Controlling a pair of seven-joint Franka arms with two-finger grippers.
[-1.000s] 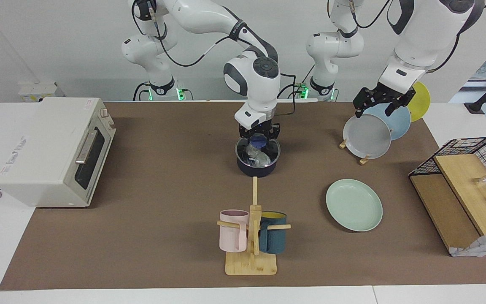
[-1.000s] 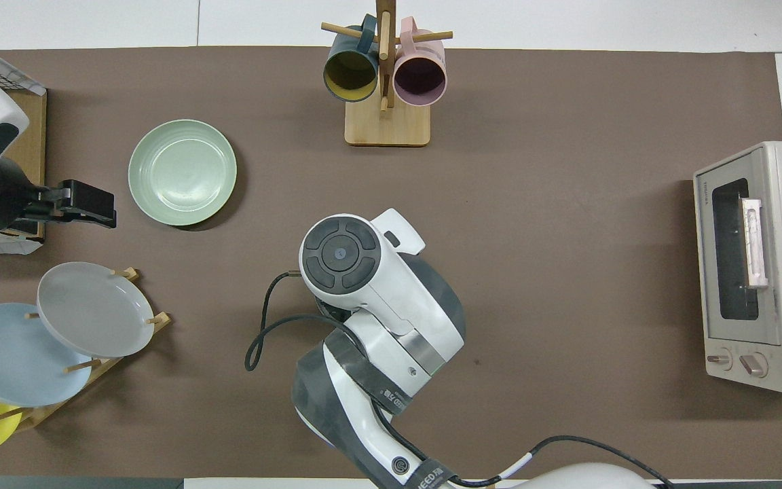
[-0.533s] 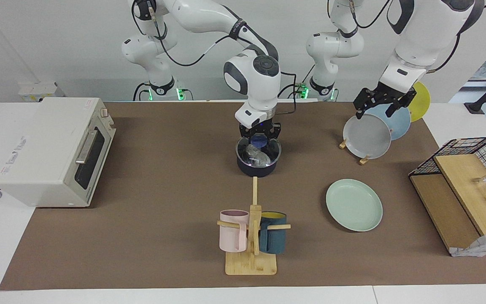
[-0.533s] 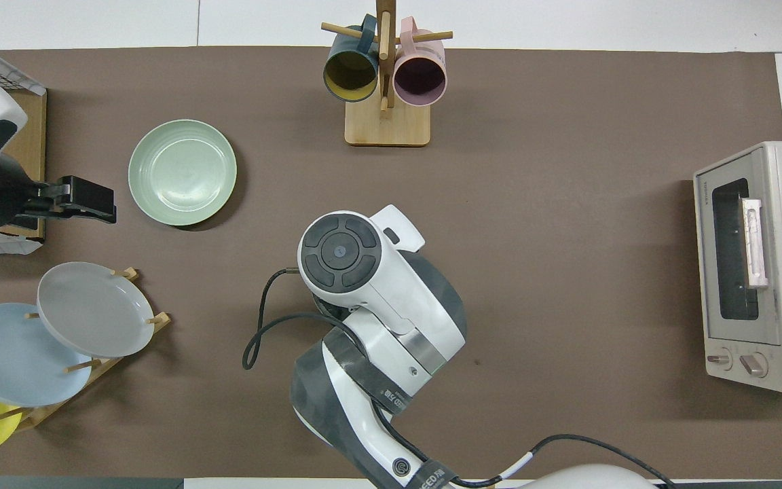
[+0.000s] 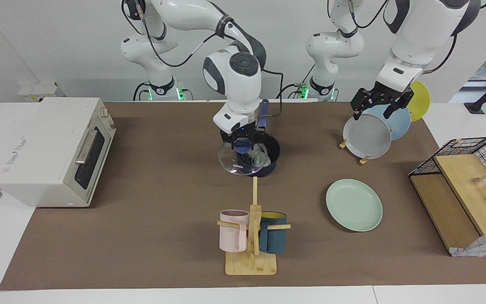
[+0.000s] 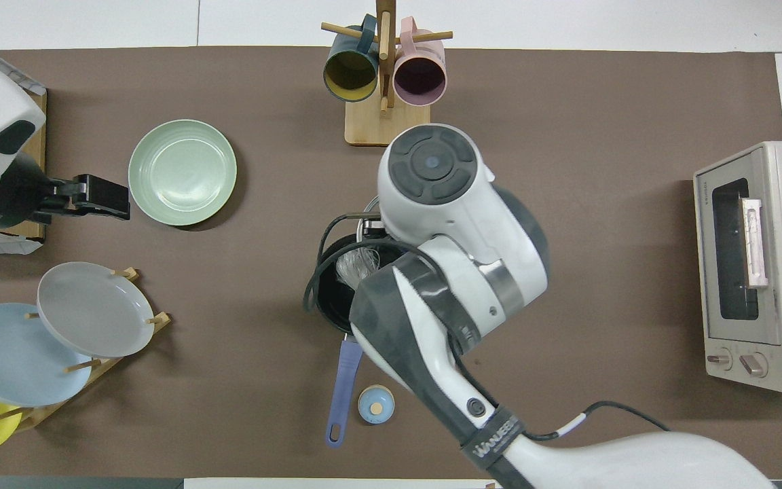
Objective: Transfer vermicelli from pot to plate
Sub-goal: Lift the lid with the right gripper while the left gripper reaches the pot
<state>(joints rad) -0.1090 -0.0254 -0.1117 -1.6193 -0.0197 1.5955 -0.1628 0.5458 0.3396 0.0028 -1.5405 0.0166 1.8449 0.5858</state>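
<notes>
The pot (image 5: 273,157) is a dark navy saucepan in the middle of the table, its long blue handle (image 6: 343,380) pointing toward the robots. Whitish vermicelli (image 5: 260,158) lies inside it, and the vermicelli (image 6: 358,263) also shows in the overhead view. My right gripper (image 5: 242,144) is shut on the blue knob of the glass lid (image 5: 232,165). It holds the lid about level just above the pot's rim, on the side toward the right arm's end. The mint-green plate (image 5: 354,204) lies bare toward the left arm's end. My left gripper (image 5: 376,104) hangs open near the mint-green plate.
A rack holds a grey plate (image 5: 367,137), a blue plate and a yellow plate. A mug tree (image 5: 251,236) stands farther from the robots than the pot. A toaster oven (image 5: 53,147) sits at the right arm's end and a wire basket (image 5: 462,177) at the left arm's. A small blue disc (image 6: 375,405) lies beside the pot's handle.
My right gripper has lifted the glass lid off the pot and carried it toward the right arm's end, uncovering the pot and vermicelli. The left gripper has barely shifted.
</notes>
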